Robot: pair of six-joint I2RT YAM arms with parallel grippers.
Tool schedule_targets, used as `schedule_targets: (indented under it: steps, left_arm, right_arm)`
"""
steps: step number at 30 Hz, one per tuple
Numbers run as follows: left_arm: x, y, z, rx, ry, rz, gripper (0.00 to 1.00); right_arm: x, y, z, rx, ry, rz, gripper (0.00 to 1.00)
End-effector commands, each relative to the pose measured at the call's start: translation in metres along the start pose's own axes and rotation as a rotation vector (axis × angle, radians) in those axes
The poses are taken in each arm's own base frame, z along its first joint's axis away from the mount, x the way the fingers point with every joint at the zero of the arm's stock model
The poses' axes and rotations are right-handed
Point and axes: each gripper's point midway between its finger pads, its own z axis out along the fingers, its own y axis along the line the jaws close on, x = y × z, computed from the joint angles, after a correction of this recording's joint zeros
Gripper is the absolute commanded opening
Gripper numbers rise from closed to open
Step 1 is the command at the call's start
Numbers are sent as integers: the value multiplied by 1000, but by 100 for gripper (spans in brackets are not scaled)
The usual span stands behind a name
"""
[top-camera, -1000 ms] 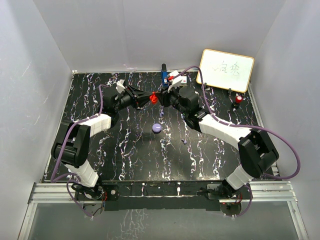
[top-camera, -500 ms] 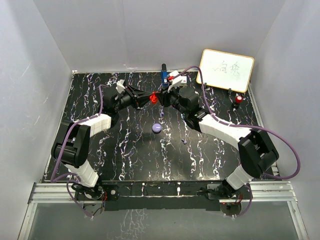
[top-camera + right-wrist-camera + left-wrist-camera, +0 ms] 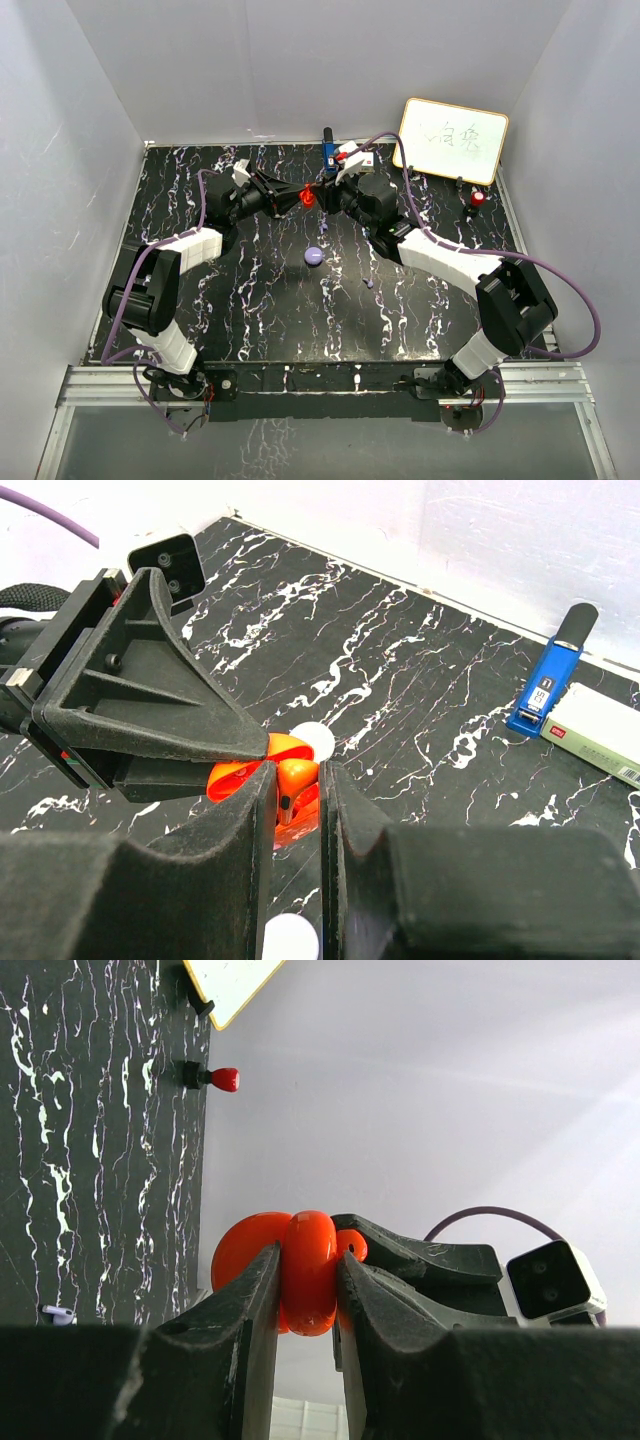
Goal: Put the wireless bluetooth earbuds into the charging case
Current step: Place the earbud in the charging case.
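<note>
1. Two arms rise from the near edge of the tabletop (image 3: pixel 250 310) and reach inward, so that their tips meet above its far half.
2. Nearest you on the marbled surface lies one tiny purple piece (image 3: pixel 370 284), an earbud by its size, well apart from both tools.
3. Just past it, slightly to the left, you see a round purple puck (image 3: pixel 313 256), alone and untouched.
4. Farther on, your left tool (image 3: pixel 299 198) is clenched on the red-orange charging case (image 3: pixel 308 1275), with one finger flat against each side of its rounded body and the case held clear of the surface.
5. Your right tool (image 3: pixel 321 193) faces it from the other side, its fingers pinched on a small red-orange piece (image 3: pixel 293 778) that touches the case. You cannot tell whether this is an earbud or a part of the case.
6. Level with the tools, far to the right, stands a red-capped object (image 3: pixel 478 199).
7. Beyond them, by the back wall, a blue stick-shaped item (image 3: pixel 548 685) is just beside a white box (image 3: pixel 600 738).
8. Farthest right, a whiteboard (image 3: pixel 452 140) leans at the corner.
</note>
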Motion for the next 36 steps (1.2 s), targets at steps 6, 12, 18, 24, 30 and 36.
schedule_targets:
  steps: [6,12,18,24,30,36]
  left_arm:
    - [14,-37,-7,79,39,55,0]
    - [15,-37,-7,79,41,55,0]
    - [16,-38,-7,80,43,55,0]
    - [16,-42,-8,88,42,60,0]
    - [15,-45,-7,93,41,62,0]
    - [14,-48,-6,97,38,64,0]
  right_arm:
    - [-12,-1,4,6,-54,-17,0]
    - [-13,0,4,2,-55,-17,0]
    - [-11,0,4,2,-51,-19,0]
    - [-8,0,4,3,-44,-23,0]
    - [-7,0,4,0,-37,-24,0]
    - [-4,0,3,0,-29,-24,0]
